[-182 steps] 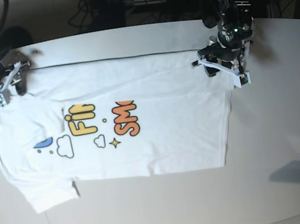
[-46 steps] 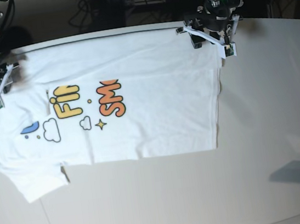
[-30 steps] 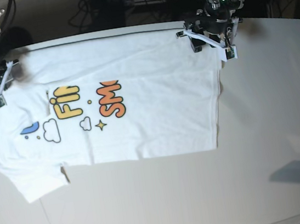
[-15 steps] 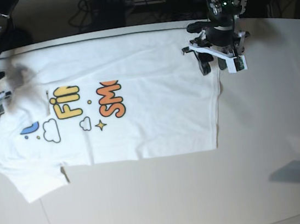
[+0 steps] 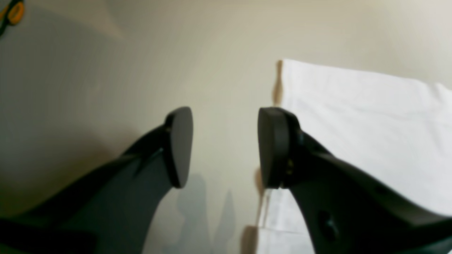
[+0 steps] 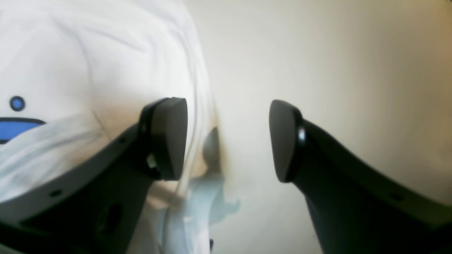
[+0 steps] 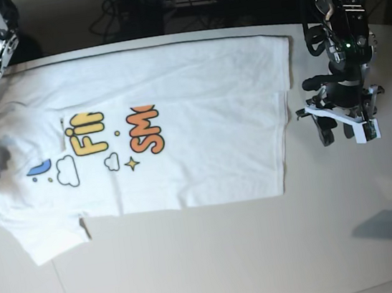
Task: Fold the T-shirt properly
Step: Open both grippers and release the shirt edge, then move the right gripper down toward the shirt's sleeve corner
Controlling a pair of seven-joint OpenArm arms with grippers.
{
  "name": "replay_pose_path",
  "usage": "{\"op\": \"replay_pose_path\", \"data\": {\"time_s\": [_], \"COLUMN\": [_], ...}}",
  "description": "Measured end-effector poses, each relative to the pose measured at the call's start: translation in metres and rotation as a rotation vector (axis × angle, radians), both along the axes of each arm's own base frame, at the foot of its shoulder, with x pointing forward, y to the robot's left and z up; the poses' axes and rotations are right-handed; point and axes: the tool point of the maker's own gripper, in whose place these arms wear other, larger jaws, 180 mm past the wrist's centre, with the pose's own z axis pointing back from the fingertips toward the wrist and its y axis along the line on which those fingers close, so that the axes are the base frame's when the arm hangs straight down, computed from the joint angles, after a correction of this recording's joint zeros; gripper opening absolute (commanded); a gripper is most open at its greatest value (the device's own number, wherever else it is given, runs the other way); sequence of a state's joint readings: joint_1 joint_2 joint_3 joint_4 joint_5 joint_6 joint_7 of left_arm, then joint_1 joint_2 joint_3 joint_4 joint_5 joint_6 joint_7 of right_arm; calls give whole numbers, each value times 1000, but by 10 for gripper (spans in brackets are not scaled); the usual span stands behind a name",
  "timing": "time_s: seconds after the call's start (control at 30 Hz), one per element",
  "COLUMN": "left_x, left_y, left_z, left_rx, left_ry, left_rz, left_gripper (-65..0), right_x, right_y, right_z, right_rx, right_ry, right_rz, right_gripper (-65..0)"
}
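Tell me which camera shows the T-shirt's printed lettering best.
The base view: the yellow and orange lettering on the T-shirt is partly visible there. The right wrist view shows only a blue fragment of the print; the left wrist view shows plain white cloth.

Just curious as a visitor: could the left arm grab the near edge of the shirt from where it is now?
Probably yes. The left gripper hangs open just beside the shirt, over bare table, and nothing stands between them.

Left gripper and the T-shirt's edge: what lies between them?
Only bare table. In the base view the left gripper stands open beside the T-shirt, touching nothing; the strip between them holds no object.
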State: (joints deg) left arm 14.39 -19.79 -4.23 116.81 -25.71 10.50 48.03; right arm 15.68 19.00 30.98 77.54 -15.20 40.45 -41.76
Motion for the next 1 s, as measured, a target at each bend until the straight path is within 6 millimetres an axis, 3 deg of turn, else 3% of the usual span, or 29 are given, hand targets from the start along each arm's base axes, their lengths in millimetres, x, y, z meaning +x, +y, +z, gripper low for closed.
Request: {"op": "replay_pose_path", "data": {"time_s": [0.07,0.23,0.67,0.87,1.0], "left_x": [0,10,15,15,15], "left_y": [6,5,4,5,5], "left_z": [-3,6,7,7,6], "left_rx": [13,12,8,7,7], "left_ry": [13,-18,-21,-22,-20], "left_rz": [8,4,1,5,6], "left_gripper": [-366,-366,-363,-363,-363], "right_x": [12,44,79,76,78], "right_y": [4,39,41,29,23], "right_z": [-7,-16,-25,-41,-39], "right_rx": [19,59,199,271,283], "right_ry": [24,28,63,111,90], "right_rz": [16,135,109,69,65], "right_gripper": [-295,-295,-293,-293,-293]}}
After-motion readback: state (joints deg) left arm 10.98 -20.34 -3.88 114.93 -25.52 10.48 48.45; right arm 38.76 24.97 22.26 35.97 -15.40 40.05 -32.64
